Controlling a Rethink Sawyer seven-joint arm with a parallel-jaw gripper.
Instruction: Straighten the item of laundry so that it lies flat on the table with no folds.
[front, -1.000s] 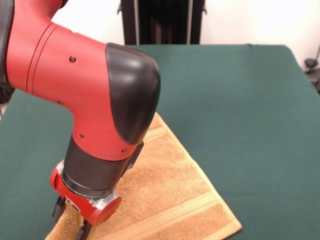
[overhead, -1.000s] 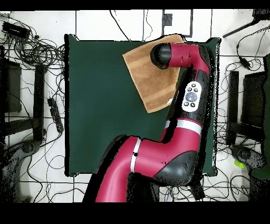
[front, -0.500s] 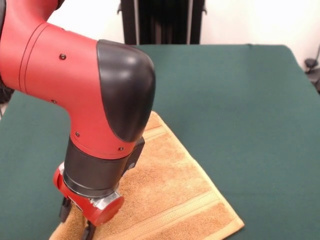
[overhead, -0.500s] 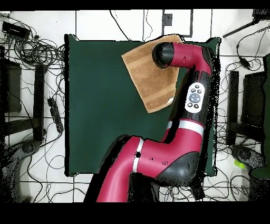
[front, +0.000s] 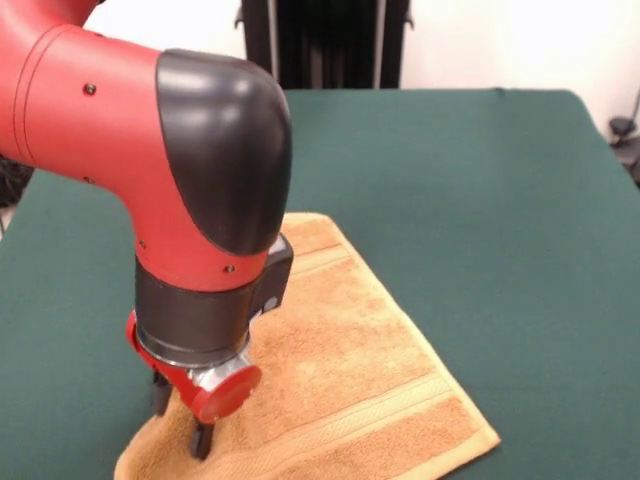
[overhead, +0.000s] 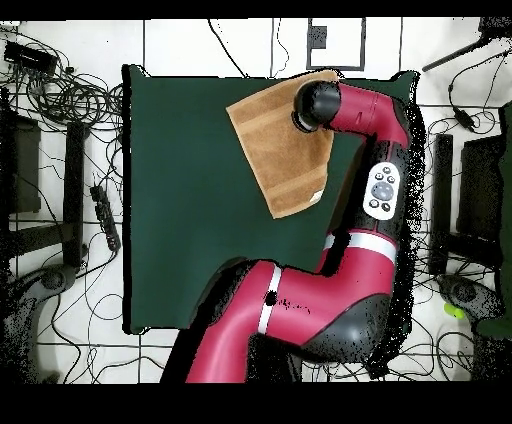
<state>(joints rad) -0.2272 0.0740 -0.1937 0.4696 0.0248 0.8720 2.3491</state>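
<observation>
— So, what sat nearest the camera in the front view?

— The towel (front: 340, 370), orange-tan, lay on the green surface (front: 480, 200) close to its near edge. Its near left corner was bunched up into a small hump rather than lying flat, right where the claw (front: 180, 420) came down.

— And how did the claw stand?

— Two dark fingertips (front: 202, 440) showed below the red wrist flange, one on each side of that raised bit of cloth, both down at the towel. They were spread wide apart, and I could not tell for certain whether they pinched the fabric between them.

— What about the rest of the towel?

— It ran away from the corner diagonally, mostly flat. A pale woven stripe band (front: 370, 410) crossed it near the front right end, and another one showed near the far end, just beside the arm.

— And farther back?

— The arm (front: 150, 170), red with a black elbow cap, rose over the towel's left part and covered it there. Beyond that the surface was bare green cloth to its far edge.

— Did the overhead view agree?

— Yes. There the towel (overhead: 280, 150) lay askew at the surface's (overhead: 180, 220) top edge, and the arm (overhead: 370, 150) reached over its upper right corner, hiding the claw.
</observation>
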